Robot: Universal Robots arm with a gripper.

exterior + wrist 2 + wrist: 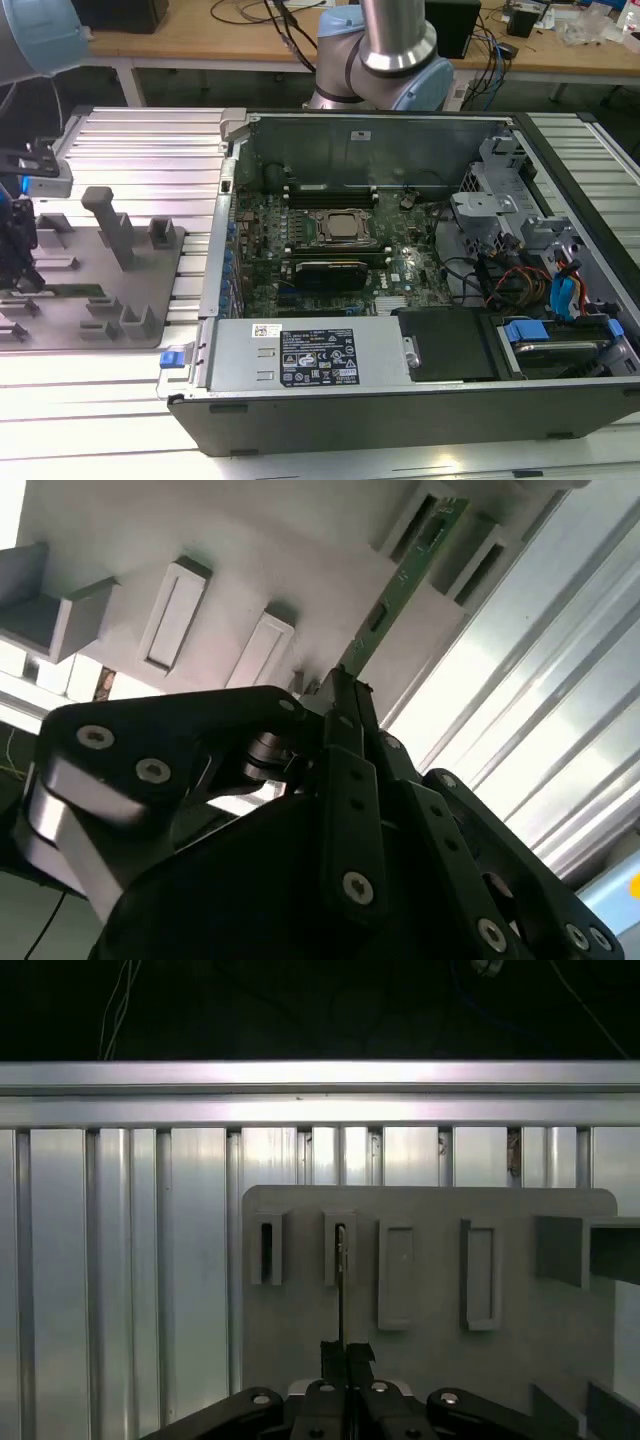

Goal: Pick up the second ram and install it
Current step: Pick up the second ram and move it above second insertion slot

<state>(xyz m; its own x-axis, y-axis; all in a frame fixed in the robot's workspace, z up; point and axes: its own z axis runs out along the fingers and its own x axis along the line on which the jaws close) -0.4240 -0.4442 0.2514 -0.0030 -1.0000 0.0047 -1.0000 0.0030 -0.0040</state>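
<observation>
From where I stand, the gripper (345, 1352) is down at the far left of the exterior view, over the grey fixture plate (90, 268) that lies on the ribbed metal tabletop (130, 140). In both wrist views its black fingers (352, 742) are pressed together, pinching the near end of the second ram (400, 580). The thin green board runs straight out from the fingertips. Its far end is above one of the raised slotted blocks (340, 1247) on the plate. In the first wrist view I see the stick edge-on, a thin line rising from the fingertips over that block, with a matching block (267, 1248) just beside it. In the exterior view the stick shows as a low green strip (75, 291) at the left side of the plate, right by the gripper.

The open computer case (400, 410) fills the middle and right of the exterior view, well apart from the ram. Its motherboard (400, 270) is exposed, with the processor (342, 226) near its middle. The arm (395, 40) rises behind the case at the top of the frame.
</observation>
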